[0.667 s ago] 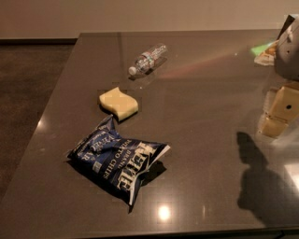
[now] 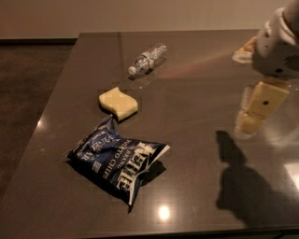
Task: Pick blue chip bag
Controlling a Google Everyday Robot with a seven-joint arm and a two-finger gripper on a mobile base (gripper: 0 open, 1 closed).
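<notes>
Hovering gripper (image 2: 261,106) right of chip bag (image 2: 117,161)

Dark glossy desk (image 2: 196,116) fills the view, and there's a pale yellow sponge (image 2: 118,102) with wavy edges, lying flat at left-centre. Beyond it, well apart, a small clear plastic bottle (image 2: 147,59) lies on its side, cap end pointing near-left, a label band round its middle. Over on the right, a dark shadow (image 2: 243,186) spreads across the desk surface, just below the gripper (image 2: 261,105) hanging over the desk's right side. A bright glare spot (image 2: 163,213) shines near the front edge. Left of the desk, dark floor (image 2: 28,84); behind it, a plain pale wall (image 2: 140,14).
</notes>
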